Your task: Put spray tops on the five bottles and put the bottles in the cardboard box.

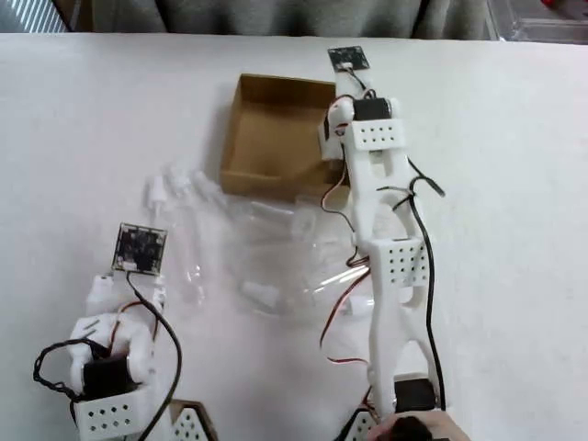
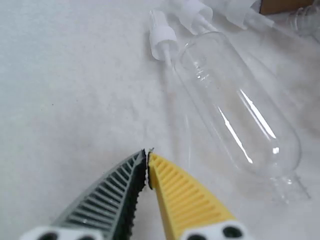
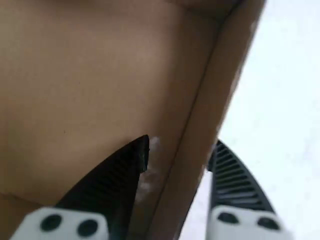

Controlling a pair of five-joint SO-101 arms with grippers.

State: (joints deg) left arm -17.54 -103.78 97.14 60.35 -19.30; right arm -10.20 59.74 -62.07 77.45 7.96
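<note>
Right hand (image 3: 181, 145) spread wide astride the box (image 3: 100, 75) wall; left hand (image 2: 148, 157) pinched closed, empty, well apart from box, bottle (image 2: 235, 110) lying between.

White table (image 1: 83, 119) w/ grey fabric (image 1: 276, 14) behind, clear bin (image 1: 537, 20) far corner.

Bright, even light bleaches the white table (image 1: 83, 110), shadows faint and soft; white glare streaks line a clear bottle (image 2: 235, 105); the cardboard box (image 1: 276, 129) shades its inner wall.
</note>
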